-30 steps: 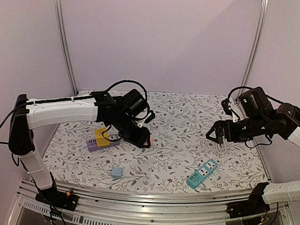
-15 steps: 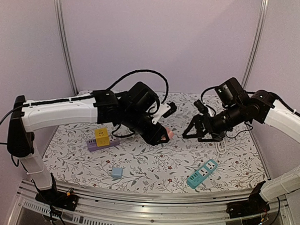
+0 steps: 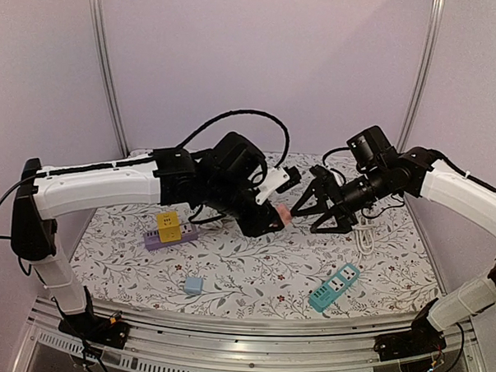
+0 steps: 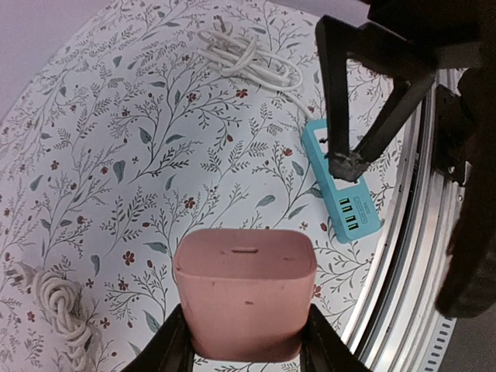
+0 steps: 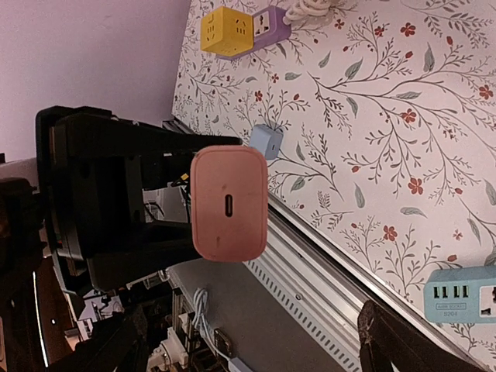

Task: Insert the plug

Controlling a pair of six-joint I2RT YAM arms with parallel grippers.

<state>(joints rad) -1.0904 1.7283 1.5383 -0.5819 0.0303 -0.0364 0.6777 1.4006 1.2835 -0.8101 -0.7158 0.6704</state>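
Jaws of the left gripper (image 3: 265, 221) pinch the pink plug (image 4: 244, 291) aloft over the desk (image 3: 253, 264), the right gripper (image 3: 303, 220) jaws spread just beside it: seemingly a handover, which next calls for the right closing squarely on it.

- The teal power strip (image 5: 462, 297) bears a small line of print under its USB ports, too small and blurred to read.
- No other text, brand, number or sign is legible.
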